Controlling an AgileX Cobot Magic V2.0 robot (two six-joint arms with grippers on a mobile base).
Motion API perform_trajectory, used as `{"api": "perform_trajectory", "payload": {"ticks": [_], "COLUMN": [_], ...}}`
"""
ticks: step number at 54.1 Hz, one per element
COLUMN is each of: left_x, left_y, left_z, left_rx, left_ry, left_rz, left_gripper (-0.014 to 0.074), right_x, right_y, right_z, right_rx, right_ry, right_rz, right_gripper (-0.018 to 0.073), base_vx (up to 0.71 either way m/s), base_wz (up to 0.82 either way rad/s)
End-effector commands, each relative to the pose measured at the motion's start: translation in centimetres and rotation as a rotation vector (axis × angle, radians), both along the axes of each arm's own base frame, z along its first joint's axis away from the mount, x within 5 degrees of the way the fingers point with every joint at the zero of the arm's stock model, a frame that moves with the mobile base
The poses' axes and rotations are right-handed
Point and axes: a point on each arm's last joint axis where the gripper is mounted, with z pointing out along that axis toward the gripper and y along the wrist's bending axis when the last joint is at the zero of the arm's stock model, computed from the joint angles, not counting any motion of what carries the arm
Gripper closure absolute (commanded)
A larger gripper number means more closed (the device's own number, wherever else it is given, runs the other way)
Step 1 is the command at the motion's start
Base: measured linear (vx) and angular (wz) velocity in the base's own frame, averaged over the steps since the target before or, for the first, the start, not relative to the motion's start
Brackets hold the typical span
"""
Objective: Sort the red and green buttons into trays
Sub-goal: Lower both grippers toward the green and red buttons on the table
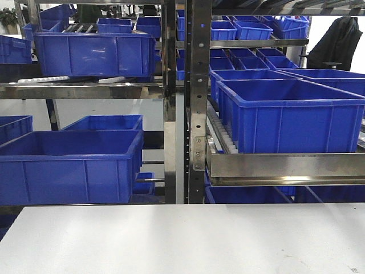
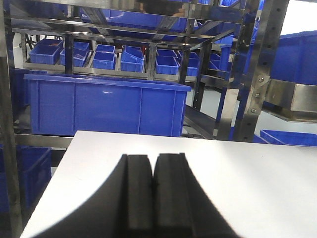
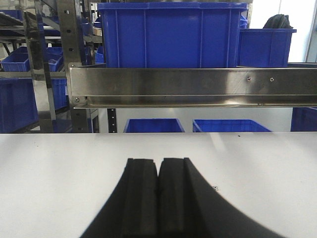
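The red and green buttons and the red and green trays are out of view in all three views. My left gripper (image 2: 153,159) is shut and empty, its black fingers pressed together over the bare white table (image 2: 247,173). My right gripper (image 3: 158,163) is also shut and empty over the white table (image 3: 59,168). Neither gripper shows in the front view, where only the white table (image 1: 182,240) lies in the foreground.
A steel rack with an upright post (image 1: 197,103) stands behind the table and holds several deep blue crates (image 1: 291,114). A large blue crate (image 2: 106,106) sits beyond the table's far edge. A steel shelf rail (image 3: 193,87) runs across above the table's far edge.
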Motion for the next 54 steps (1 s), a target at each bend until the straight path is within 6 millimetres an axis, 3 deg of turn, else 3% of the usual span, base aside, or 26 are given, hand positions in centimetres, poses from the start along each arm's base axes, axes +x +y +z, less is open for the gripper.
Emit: {"api": "perform_trajectory", "payload": {"ticks": [1, 54], "left_x": [-0.26, -0.29], "left_y": [0.01, 0.01], "left_z": [1.51, 1.75], "left_rx": [-0.004, -0.005], "left_ry": [-0.118, -0.144], "left_rz": [0.001, 0.001], "left_gripper": [0.0602, 0.0602], "right_x": [-0.05, -0.06], "right_y": [0.05, 0.06], "right_z": [0.39, 0.54], "right_rx": [-0.010, -0.011], "right_ry": [-0.082, -0.099], "right_rz": [0.006, 0.007], "right_gripper": [0.0568, 0.0568], "base_vx": [0.00, 0.00], "base_wz": [0.00, 0.00]}}
